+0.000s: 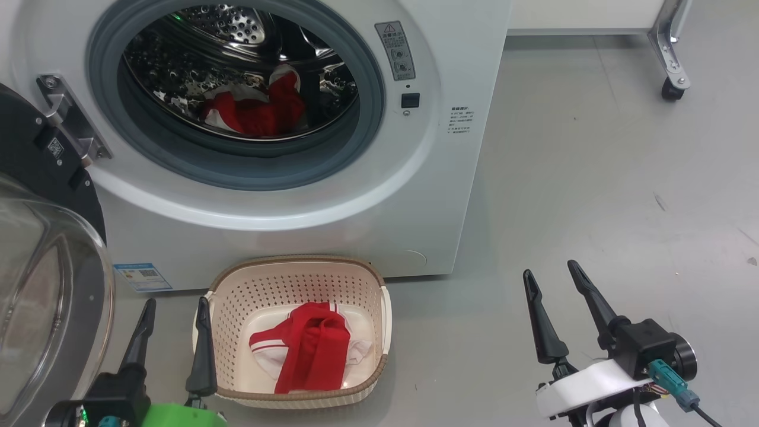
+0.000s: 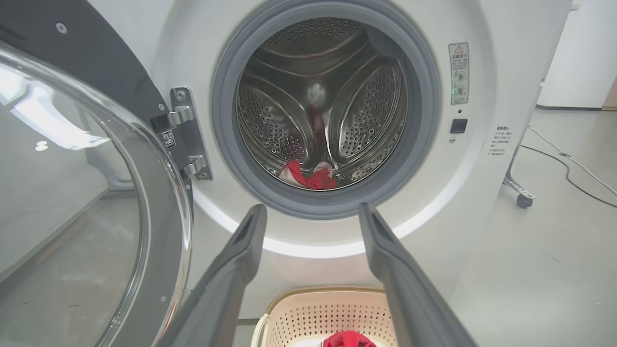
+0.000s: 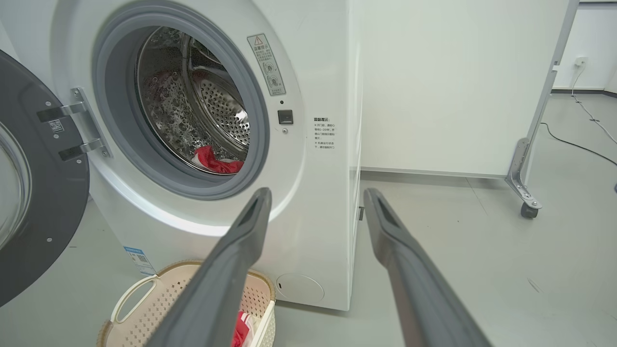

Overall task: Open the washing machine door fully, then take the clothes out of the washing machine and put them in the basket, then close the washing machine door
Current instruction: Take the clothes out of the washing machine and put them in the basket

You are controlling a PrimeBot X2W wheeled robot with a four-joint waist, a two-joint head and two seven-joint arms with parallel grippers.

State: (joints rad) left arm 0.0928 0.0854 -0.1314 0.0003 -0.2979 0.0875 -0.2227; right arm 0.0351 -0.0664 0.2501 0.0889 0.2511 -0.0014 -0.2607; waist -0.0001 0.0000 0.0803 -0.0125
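Note:
The white washing machine [image 1: 332, 196] stands with its door [image 1: 41, 267] swung wide open to the left. Red and white clothes [image 1: 255, 110] lie at the bottom of the steel drum, seen also as clothes [image 2: 308, 176] in the left wrist view and clothes [image 3: 214, 161] in the right wrist view. The cream basket [image 1: 237, 296] sits on the floor before the machine with one red and white garment [image 1: 308, 350] in it. My left gripper [image 1: 172, 308] is open beside the basket's left rim. My right gripper [image 1: 551, 276] is open over bare floor, right of the basket.
The glass bowl of the open door [image 2: 72, 202] bulges close on my left. A white panel on a castor foot [image 1: 673, 89] stands at the back right, with a cable [image 3: 573, 144] on the grey floor [image 1: 593, 207].

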